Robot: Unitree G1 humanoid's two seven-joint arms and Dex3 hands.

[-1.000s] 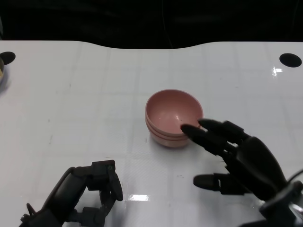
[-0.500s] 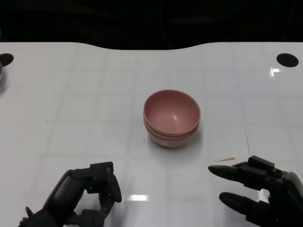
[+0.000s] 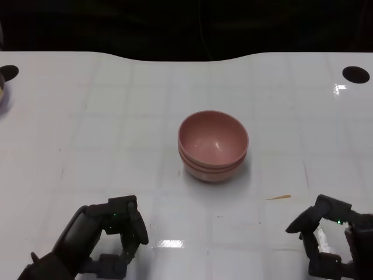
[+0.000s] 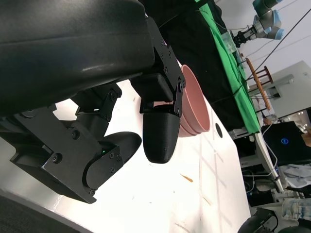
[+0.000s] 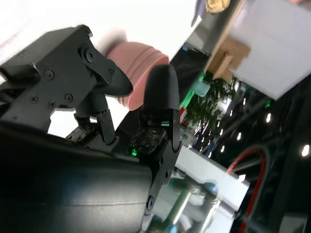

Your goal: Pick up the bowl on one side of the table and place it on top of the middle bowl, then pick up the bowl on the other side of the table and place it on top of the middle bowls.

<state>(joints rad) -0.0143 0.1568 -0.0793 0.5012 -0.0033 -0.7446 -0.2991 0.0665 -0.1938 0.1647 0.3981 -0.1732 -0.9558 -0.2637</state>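
— White table (image 3: 116, 128) under a dark backdrop. Anything at the far left?

— Only the cropped rim of something at the left edge (image 3: 2, 87), too cut off to name. Well apart from everything else.

— And nearer, lower left?

— Left hand (image 3: 99, 242), low over the near edge, fingers curled inward around nothing. Probably parked there to stay clear of the middle.

— Then the middle?

— Stack of pink bowls (image 3: 213, 146), nested upright one inside another, banded rims showing down the side; looks like three, though hard to count for certain. No bowl left on either side of the table. Judging by that, both placements done.

— Right of the stack?

— Thin orange sliver (image 3: 278, 198) lying flat on the surface, near nothing. Beyond it, at the far corner, a round black hole (image 3: 356, 74) in the tabletop.

— Lower right?

— Right hand (image 3: 335, 242), also near the front edge, fingers bent downward and inward, holding nothing. Well apart from the stack, likely so as not to nudge it.

— Anything left to do?

— Seemingly nothing but keeping both hands away.
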